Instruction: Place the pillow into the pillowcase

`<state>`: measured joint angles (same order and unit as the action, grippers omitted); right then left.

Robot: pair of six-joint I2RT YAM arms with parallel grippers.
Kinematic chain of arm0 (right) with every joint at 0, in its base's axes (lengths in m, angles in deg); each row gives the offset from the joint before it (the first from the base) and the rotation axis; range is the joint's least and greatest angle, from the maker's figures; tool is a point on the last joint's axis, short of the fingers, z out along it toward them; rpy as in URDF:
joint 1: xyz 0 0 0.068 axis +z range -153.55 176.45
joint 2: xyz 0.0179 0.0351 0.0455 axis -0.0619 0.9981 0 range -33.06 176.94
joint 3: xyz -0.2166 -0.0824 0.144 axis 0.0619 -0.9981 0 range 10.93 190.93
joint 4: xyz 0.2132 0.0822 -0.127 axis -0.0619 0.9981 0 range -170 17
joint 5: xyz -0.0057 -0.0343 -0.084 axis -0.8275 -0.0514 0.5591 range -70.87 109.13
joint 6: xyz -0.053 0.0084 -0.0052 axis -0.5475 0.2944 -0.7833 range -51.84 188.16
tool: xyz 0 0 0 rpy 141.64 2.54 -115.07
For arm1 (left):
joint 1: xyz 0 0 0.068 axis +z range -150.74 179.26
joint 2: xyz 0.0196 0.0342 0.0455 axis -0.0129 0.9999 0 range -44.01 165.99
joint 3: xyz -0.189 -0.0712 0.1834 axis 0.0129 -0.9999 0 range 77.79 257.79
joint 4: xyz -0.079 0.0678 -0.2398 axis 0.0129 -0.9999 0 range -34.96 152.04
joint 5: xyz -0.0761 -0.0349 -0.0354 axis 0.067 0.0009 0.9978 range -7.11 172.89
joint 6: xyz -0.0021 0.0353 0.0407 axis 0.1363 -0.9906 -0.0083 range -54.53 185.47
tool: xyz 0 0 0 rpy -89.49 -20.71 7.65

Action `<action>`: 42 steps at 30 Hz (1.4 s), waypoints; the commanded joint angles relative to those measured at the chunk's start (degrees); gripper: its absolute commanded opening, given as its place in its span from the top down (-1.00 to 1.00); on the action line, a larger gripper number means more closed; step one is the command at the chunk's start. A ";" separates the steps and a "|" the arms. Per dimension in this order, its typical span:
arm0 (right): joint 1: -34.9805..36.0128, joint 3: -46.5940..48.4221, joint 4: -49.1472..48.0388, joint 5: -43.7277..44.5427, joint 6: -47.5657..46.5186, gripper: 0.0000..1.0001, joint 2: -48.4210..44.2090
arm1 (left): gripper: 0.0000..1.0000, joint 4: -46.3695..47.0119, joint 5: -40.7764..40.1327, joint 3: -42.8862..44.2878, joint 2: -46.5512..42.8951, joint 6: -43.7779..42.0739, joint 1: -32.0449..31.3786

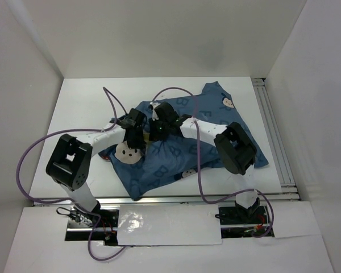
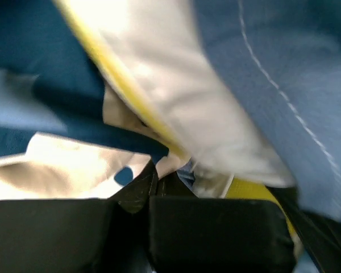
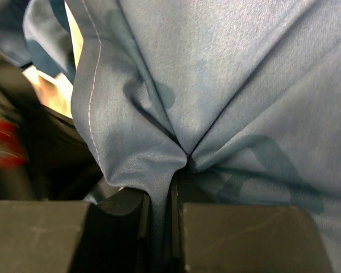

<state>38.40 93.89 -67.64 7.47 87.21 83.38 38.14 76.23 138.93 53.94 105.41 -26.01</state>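
This is looking like a robotics lab test cell: plain white panels (image 1: 23, 85) are boxing in a white table (image 1: 79, 108). A left arm (image 1: 68, 162) and a right arm (image 1: 234, 148) are standing bolted by a metal rail (image 1: 159, 199) at its near edge. Purple cables (image 1: 19, 170) are looping loose, and slotted aluminium framing (image 1: 273, 131) is running along the right side.

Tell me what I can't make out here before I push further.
The pillow: only a seamed strip shows in the left wrist view; from above, the pillowcase and arms hide how deep it sits.
Pillowcase opening: hidden from above under both grippers.
Left gripper: blurred close-up, its catch unclear.
Right gripper: pinched pillowcase folds fill its view.
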 commanded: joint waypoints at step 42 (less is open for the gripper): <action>-0.64 10.27 8.29 31.00 -0.51 1.00 3.42 | 1.00 0.79 -2.13 9.02 -31.15 -9.20 -0.12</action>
<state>39.76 98.64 -65.45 30.88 80.35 83.45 33.73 75.86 151.78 25.13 96.74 -25.51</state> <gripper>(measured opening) 0.143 0.037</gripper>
